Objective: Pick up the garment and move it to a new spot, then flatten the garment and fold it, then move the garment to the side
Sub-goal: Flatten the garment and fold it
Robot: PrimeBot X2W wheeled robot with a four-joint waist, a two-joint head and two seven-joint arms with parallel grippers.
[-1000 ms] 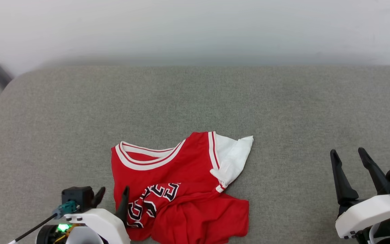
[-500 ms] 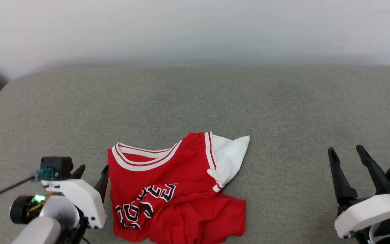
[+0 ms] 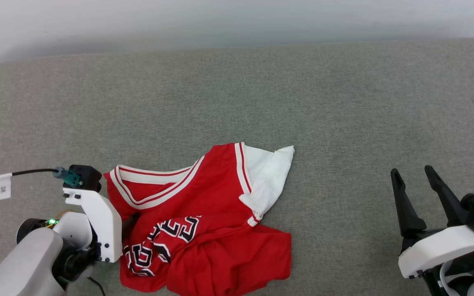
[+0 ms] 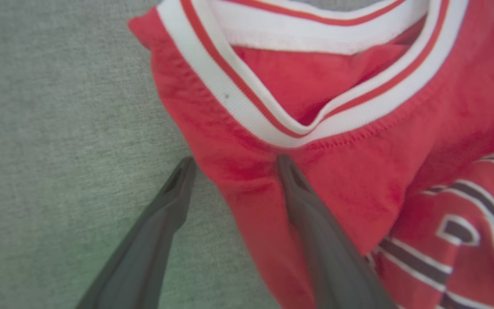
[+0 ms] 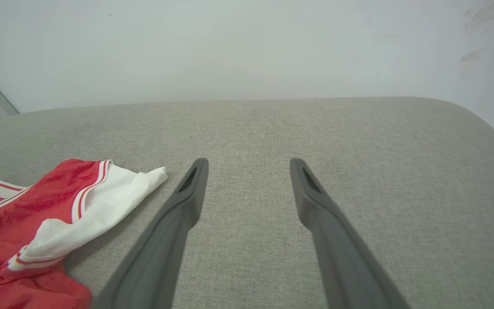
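Observation:
The garment (image 3: 204,230) lies crumpled on the grey padded surface (image 3: 261,102), collar toward the left, one white sleeve folded over at the upper right, black lettering partly bunched. My left gripper (image 4: 235,161) is open at the garment's (image 4: 358,171) left edge just below the striped collar: one finger rests on the grey cloth, the other lies over the red fabric. In the head view its white wrist housing (image 3: 97,218) hides most of the fingers. My right gripper (image 3: 411,169) hovers open and empty far to the right, well apart from the garment (image 5: 37,201).
A white wall (image 3: 237,20) runs behind the surface. A black cable with a white tag (image 3: 2,187) trails left from my left wrist. The surface's far right corner (image 5: 465,111) is rounded. Bare grey cloth stretches between the garment and my right gripper (image 5: 249,161).
The head camera has tilted down. My left gripper swung out to the left of the garment, then turned in to its edge under the collar. The right arm has kept still.

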